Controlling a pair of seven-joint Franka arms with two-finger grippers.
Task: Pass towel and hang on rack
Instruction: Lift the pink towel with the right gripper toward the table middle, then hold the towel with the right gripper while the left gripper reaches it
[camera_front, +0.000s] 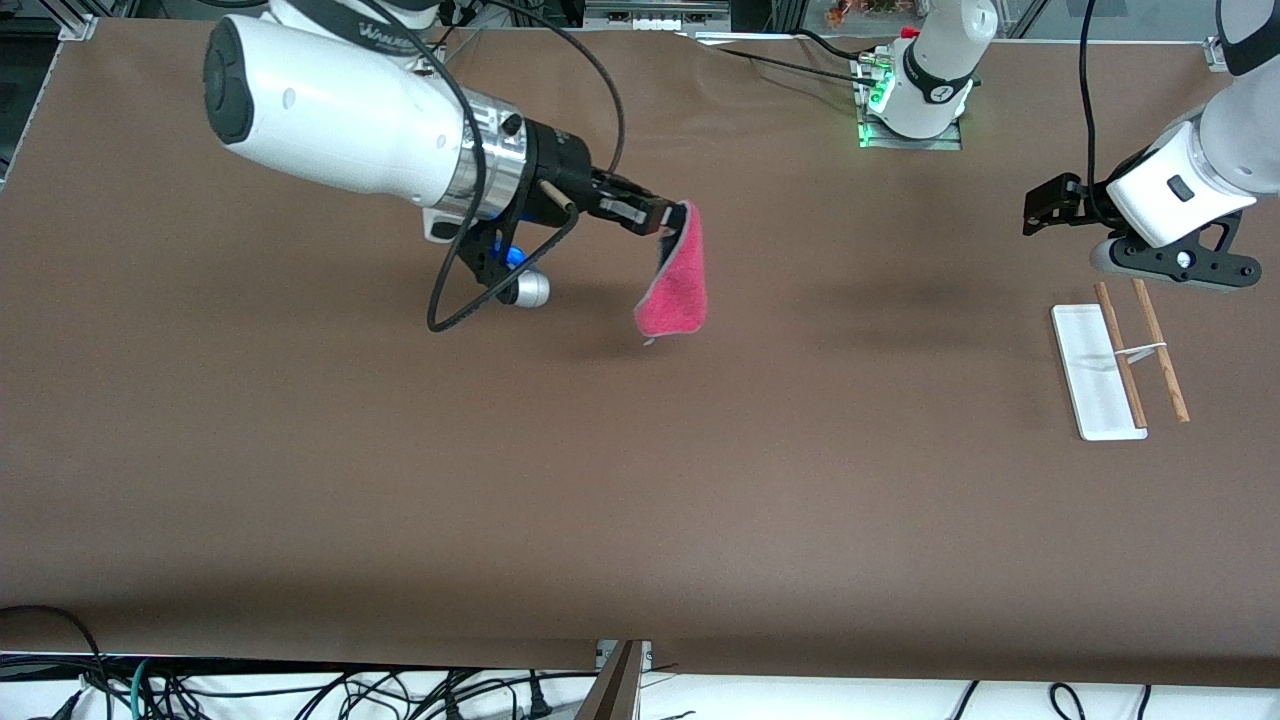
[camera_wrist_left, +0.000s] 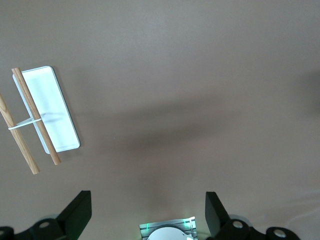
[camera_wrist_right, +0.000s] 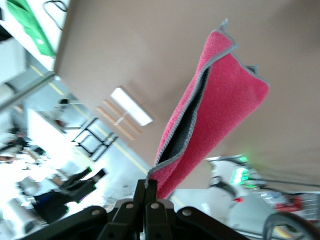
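The pink-red towel with its pale grey edge hangs in the air over the middle of the table, folded on itself. My right gripper is shut on the towel's top corner, and the cloth droops away from the closed jaws. The rack stands at the left arm's end of the table, a flat white base with two thin wooden rods joined by a white connector. My left gripper is up in the air beside the rack, open, with nothing between its fingers.
The brown table top spreads wide around both arms. The left arm's base with green lights sits at the table's edge farthest from the front camera. Cables run along the table edge nearest the front camera.
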